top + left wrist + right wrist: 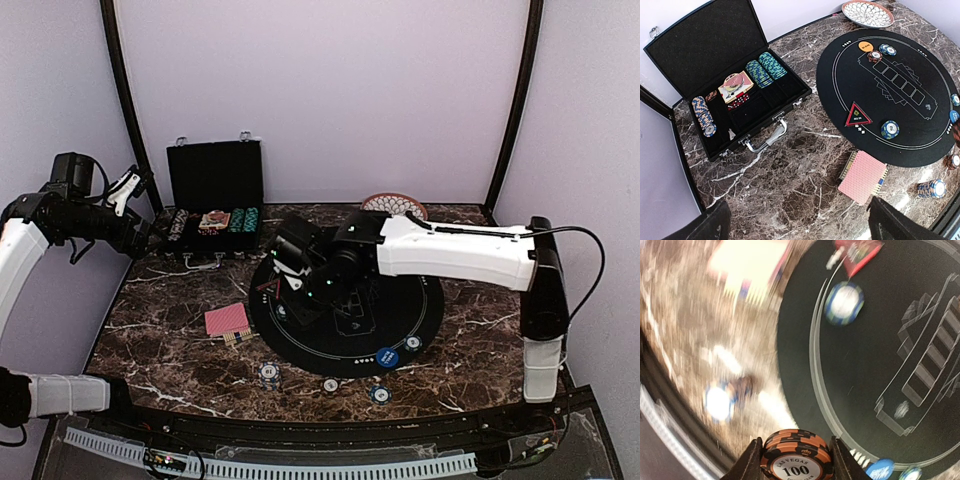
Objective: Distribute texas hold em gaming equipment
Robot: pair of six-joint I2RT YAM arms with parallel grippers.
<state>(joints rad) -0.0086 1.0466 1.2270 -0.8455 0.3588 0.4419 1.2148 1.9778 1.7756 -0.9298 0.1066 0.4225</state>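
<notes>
Only the right wrist view shows the right tool [796, 454] pinching orange chips [797, 466]; left tool [800, 224] spread.

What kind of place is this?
Probably a robot test cell staged for poker: plain pale walls, a brown marble-patterned tabletop, a round black poker mat, an open black hinged chip case.

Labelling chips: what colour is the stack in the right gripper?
Chip stack: orange with black edge blocks, white centre; best in right wrist view.

Black case [705, 45]: one
Plate [867, 13]: one
Round mat [842, 80]: one
Long chip rows [758, 73] in case: three
Triangle marker [858, 115]: one
Orange button [865, 46]: one
</notes>
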